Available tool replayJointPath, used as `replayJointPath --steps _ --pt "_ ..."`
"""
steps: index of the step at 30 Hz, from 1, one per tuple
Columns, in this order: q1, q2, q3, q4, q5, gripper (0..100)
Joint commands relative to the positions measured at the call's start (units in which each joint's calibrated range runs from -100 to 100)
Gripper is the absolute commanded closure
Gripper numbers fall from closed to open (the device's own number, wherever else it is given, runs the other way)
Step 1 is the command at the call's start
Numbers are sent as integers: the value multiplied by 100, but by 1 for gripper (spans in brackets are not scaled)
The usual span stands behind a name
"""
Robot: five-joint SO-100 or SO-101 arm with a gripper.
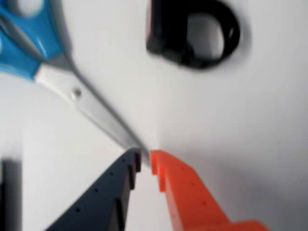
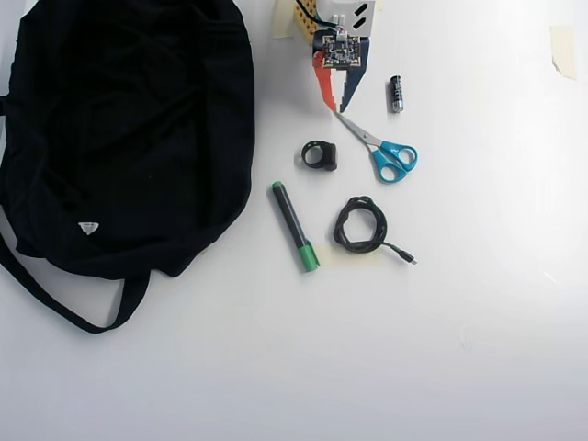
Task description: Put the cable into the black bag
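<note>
The black cable (image 2: pixel 360 225) lies coiled on the white table in the overhead view, its plug end trailing to the lower right. It is out of the wrist view. The black bag (image 2: pixel 129 138) lies flat at the left, its strap looping toward the bottom left. My gripper (image 2: pixel 335 104) is at the top centre, well above the cable and right of the bag. In the wrist view its dark blue and orange fingers meet at the tips (image 1: pixel 145 159) with only a thin slit between them and nothing held. The tips hover at the scissors' blade point.
Blue-handled scissors (image 2: pixel 386 156) (image 1: pixel 57 62) lie just below the gripper. A small black ring-shaped clip (image 2: pixel 320 155) (image 1: pixel 192 33), a green-capped marker (image 2: pixel 295 226) and a small battery (image 2: pixel 396 94) lie nearby. A tape piece (image 2: pixel 562 48) sits at top right.
</note>
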Motion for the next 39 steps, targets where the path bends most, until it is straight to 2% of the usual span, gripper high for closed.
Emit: replayJointPath --steps 1,10,17,23,27,39 --pt "-11 -66 125 -433 2 98" --pt "-19 -66 98 -1605 2 98" --pt "-19 66 89 -3207 2 98" --pt "-19 1120 -55 -4860 2 98" --pt "-26 2274 -989 -5644 2 98" --pt "11 5236 -4332 -5661 12 98"
